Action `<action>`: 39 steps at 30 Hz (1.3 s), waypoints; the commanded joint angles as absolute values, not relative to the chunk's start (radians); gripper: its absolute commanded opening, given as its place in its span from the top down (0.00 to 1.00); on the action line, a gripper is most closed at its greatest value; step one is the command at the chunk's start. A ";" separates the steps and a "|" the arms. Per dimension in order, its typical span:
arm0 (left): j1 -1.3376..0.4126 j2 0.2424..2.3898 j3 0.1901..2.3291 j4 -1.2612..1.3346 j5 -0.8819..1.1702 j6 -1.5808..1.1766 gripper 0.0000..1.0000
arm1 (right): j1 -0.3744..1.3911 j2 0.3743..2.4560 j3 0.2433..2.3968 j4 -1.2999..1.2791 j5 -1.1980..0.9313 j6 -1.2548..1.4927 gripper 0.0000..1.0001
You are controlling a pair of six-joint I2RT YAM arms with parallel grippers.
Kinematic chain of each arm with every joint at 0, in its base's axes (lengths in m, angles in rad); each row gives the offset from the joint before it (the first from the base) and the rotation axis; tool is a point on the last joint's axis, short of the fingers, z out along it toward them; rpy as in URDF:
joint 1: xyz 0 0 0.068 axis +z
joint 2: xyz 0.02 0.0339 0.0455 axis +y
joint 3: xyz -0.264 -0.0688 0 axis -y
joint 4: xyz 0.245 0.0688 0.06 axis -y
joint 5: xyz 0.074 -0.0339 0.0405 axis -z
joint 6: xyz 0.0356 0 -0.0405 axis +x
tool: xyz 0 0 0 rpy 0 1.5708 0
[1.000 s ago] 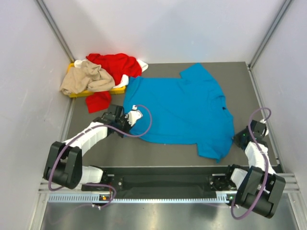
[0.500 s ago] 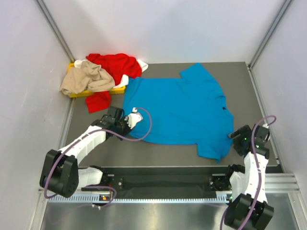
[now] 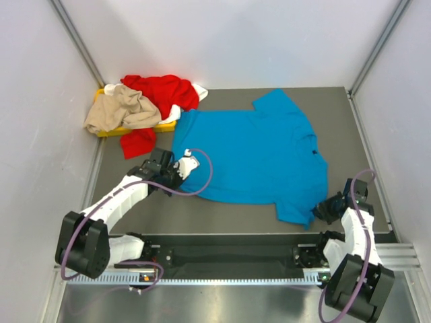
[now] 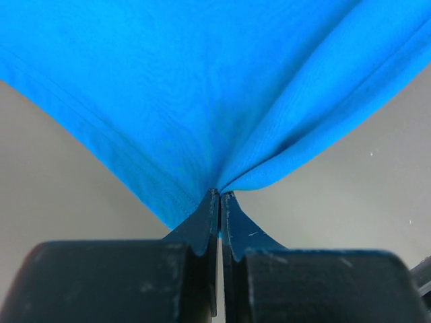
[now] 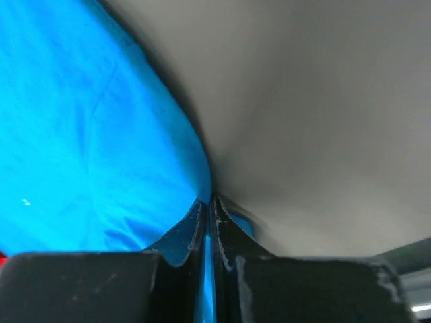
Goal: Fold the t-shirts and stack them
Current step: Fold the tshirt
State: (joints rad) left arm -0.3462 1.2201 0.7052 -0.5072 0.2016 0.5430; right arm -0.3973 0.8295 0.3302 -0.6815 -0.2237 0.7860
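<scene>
The left pincer (image 4: 219, 195) is clamped shut on a hem corner of the blue t-shirt (image 3: 252, 151). The cloth fans away from its 2 fingertips, and a fold runs off to their right. The right pincer (image 5: 207, 202) is also closed on a blue edge at the near sleeve, with a strip of cloth pinched between its fingers and the shirt spreading to its left. The shirt lies flat on the grey table (image 3: 222, 215) between the 2 pincers and reaches well beyond both. Beyond the left pincer and slightly to its left, well apart from it, the red t-shirt (image 3: 161, 91) and beige t-shirt (image 3: 121, 111) lie heaped over the yellow tray (image 3: 108, 132).
</scene>
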 commanded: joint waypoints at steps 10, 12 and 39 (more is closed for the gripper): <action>-0.333 1.350 0.847 -0.483 0.132 0.448 1.00 | -0.367 0.836 0.530 -0.701 -0.147 0.618 1.00; -0.331 1.382 0.888 -0.466 0.133 0.436 1.00 | -0.356 0.886 0.569 -0.678 -0.184 0.562 1.00; -0.256 1.824 1.249 -0.364 0.022 0.379 1.00 | -0.210 1.686 1.135 -0.393 -0.334 0.304 1.00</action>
